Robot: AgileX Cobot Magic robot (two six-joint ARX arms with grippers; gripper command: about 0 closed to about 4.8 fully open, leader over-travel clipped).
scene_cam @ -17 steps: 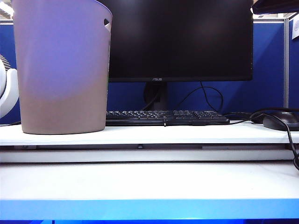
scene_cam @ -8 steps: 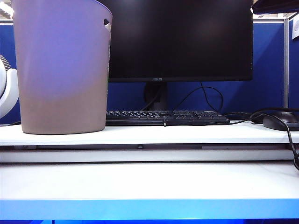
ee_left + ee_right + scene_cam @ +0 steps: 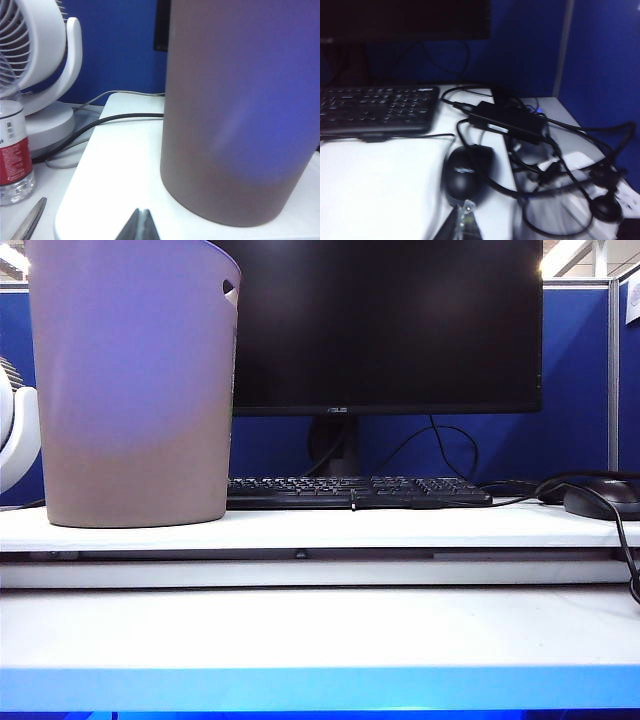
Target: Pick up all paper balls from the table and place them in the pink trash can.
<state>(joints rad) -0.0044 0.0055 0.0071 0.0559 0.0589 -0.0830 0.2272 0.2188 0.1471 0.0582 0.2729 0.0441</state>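
The pink trash can [image 3: 135,390] stands on the left of the raised white shelf at the back of the table [image 3: 320,630]. It fills much of the left wrist view as a mauve wall [image 3: 240,110]. My left gripper [image 3: 142,220] is shut and empty, just short of the can's base. My right gripper [image 3: 466,212] is also shut and empty, hovering in front of a black mouse [image 3: 465,172]. No paper balls show in any view. Neither gripper appears in the exterior view.
A black monitor [image 3: 385,325], keyboard [image 3: 355,490] and mouse [image 3: 605,500] with cables sit on the shelf. A power adapter [image 3: 507,122] and tangled cables lie near the right gripper. A white fan [image 3: 40,60], a bottle [image 3: 12,155] and scissors [image 3: 30,220] stand by the can.
A dark part of the right arm at the exterior view's top right corner has gone out of view. The can and desk items have not moved.
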